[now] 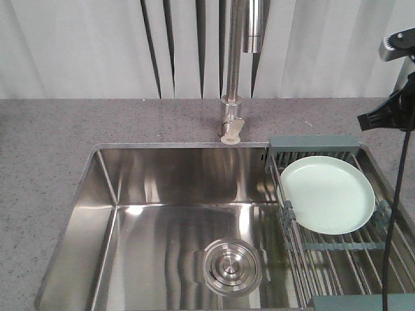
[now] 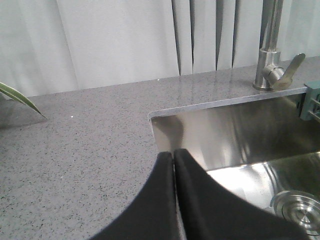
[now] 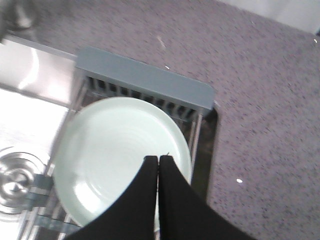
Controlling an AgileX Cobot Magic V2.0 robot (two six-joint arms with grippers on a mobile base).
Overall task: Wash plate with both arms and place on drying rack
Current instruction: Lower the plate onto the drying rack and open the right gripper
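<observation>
Plate (image 1: 328,194) lies face-up on the drying rack (image 1: 337,243), at the rack's back end by the slotted end piece (image 1: 314,144), over the right side of the sink (image 1: 162,220). It sits slightly tilted across the wires, so water would drain into the basin; judging by that, it's either parked pre-wash or already placed.

Right gripper (image 3: 158,159) hangs raised to the right of the plate, fingers pressed together, holding nothing, apparently clear of the plate, though the wrist view is blurred. Left gripper (image 2: 173,152) is also closed and empty, over the counter (image 2: 75,145) at the sink's left corner, well apart from the plate.

In the front view, only a black fragment of the right arm (image 1: 389,113) and its cable (image 1: 397,194) show; the left arm is out of frame. Faucet (image 1: 237,65) top is cut off, no water visible. Rack's near end is cropped.
</observation>
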